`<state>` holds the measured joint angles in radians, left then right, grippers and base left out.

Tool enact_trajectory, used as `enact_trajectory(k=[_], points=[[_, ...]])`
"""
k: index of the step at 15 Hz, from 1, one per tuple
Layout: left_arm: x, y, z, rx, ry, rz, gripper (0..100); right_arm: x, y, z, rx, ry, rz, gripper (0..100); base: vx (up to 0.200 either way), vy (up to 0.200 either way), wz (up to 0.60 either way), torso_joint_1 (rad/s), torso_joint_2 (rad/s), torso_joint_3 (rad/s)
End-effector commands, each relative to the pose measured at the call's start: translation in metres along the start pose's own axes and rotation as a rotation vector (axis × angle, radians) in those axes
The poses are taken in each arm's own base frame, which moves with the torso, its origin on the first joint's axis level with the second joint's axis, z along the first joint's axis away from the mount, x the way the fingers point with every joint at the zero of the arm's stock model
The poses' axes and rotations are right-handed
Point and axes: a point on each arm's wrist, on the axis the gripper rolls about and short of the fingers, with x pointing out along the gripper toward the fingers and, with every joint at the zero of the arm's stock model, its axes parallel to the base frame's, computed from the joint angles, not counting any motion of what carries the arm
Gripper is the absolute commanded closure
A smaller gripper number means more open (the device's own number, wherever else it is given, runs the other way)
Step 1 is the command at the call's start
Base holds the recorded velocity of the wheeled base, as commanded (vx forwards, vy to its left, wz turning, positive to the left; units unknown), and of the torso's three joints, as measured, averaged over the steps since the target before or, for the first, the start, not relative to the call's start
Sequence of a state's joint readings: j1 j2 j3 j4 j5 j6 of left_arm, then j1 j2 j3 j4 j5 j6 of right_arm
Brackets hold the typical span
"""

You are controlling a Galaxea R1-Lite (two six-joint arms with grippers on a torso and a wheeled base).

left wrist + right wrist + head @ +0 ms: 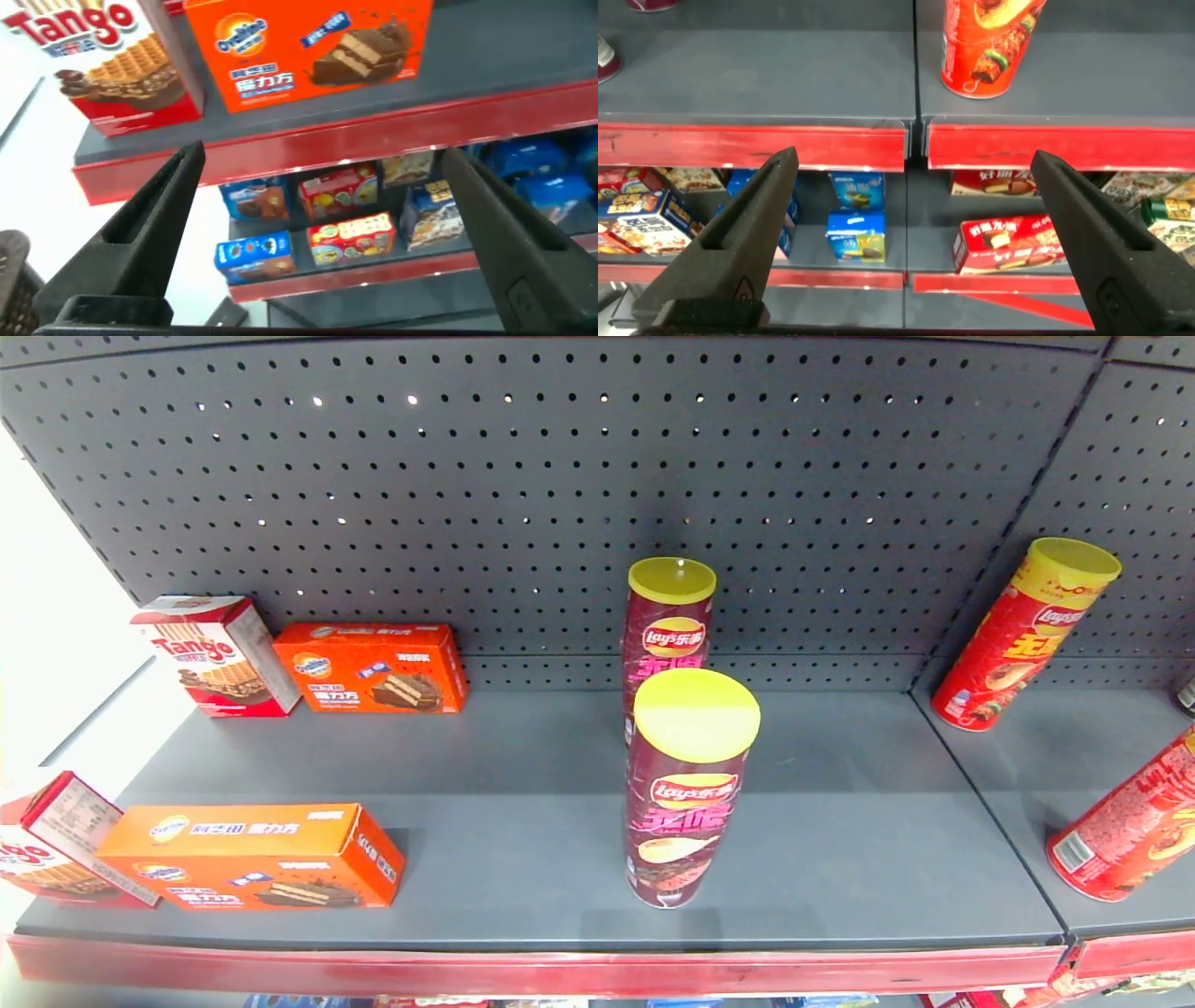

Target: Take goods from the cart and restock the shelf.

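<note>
I hold the left pincer (322, 157) and right pincer (915, 157) released and empty before the shelf (840, 821), free, I judge, to fetch stock for its gaps.

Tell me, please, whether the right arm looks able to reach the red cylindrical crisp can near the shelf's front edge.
Probably yes: the open right gripper faces the red crisp can, and nothing stands in front of it.

We log the shelf (523, 859): front can (689, 793) at frame centre, rear can (668, 621) directly behind it. Long box (252, 854) lies lower left. Third can (1027, 635) stands far right, on the neighbouring board (1055, 756).
</note>
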<state>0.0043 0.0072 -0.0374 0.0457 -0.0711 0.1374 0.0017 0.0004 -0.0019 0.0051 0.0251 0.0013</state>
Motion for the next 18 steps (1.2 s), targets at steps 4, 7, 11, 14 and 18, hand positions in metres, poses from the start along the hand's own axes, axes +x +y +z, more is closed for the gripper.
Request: enact_trajectory(k=[4, 7, 11, 14, 18], points=[[0.0002, 0.0026, -0.0003, 0.001, 0.015, 0.123, 0, 0.0, 0.0, -0.0001, -0.001, -0.001, 0.001, 0, 0.0, 0.0, 0.0, 0.0, 0.0, 0.0], [0.0019, -0.0002, -0.0045, -0.013, 0.018, -0.002, 0, 0.0, 0.0, -0.0001, 0.0, -0.001, 0.001, 0, 0.0, 0.0, 0.0, 0.0, 0.0, 0.0], [0.0022, -0.0009, -0.0046, -0.036, 0.012, -0.025, 0, 0.0, 0.0, -0.0001, 0.0, -0.001, 0.001, 0, 0.0, 0.0, 0.0, 0.0, 0.0, 0.0], [0.0022, -0.0009, -0.0048, -0.036, 0.009, -0.025, 0, 0.0, 0.0, -0.0001, 0.0, -0.001, 0.001, 0, 0.0, 0.0, 0.0, 0.0, 0.0, 0.0], [0.0022, -0.0007, -0.0048, -0.055, 0.011, -0.014, 0, 0.0, 0.0, -0.0001, 0.0, -0.001, 0.001, 0, 0.0, 0.0, 0.0, 0.0, 0.0, 0.0]])
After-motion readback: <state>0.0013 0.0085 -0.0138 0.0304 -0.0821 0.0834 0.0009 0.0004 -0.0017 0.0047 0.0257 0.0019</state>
